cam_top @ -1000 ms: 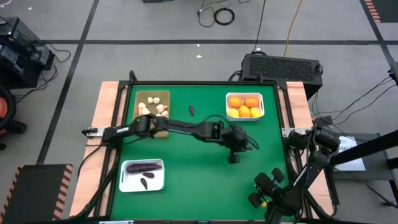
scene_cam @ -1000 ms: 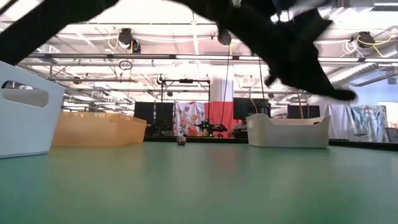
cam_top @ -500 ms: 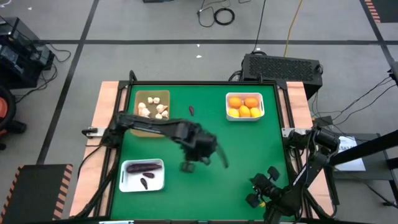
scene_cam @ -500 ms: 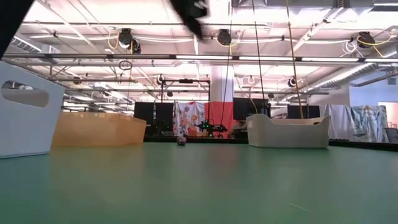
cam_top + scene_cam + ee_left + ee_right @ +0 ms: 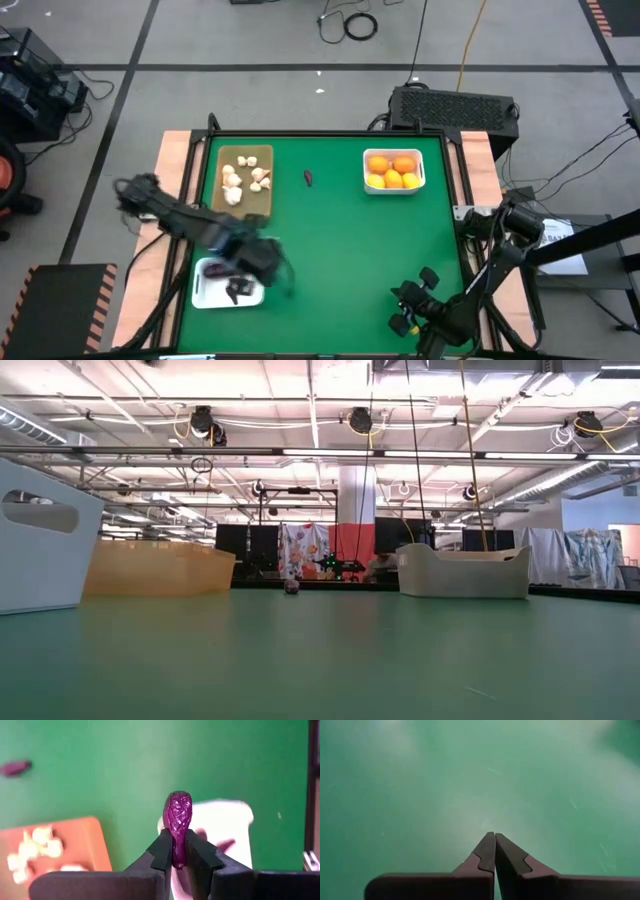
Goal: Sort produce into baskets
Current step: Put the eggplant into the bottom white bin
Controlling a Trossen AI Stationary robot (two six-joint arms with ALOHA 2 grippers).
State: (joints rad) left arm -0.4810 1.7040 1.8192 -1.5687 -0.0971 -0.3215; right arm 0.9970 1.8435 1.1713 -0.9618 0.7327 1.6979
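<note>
Left wrist view: left tool [image 5: 178, 856] pinches a purple eggplant piece [image 5: 177, 822]; right tool [image 5: 494, 851] closed, empty.

The table [image 5: 340, 240] is plain green, edged in pale wood. A glossy purple eggplant piece [image 5: 177, 820] with a faint netted pattern sits between black fingers [image 5: 161, 854]. Cream-white bulbs [image 5: 243, 177] lie on a tan tray [image 5: 262, 203]; orange and yellow citrus [image 5: 392, 171] fill one white tray [image 5: 394, 189]. Another white tray [image 5: 205, 298] holds dark, probably purple, pieces [image 5: 238, 292].
</note>
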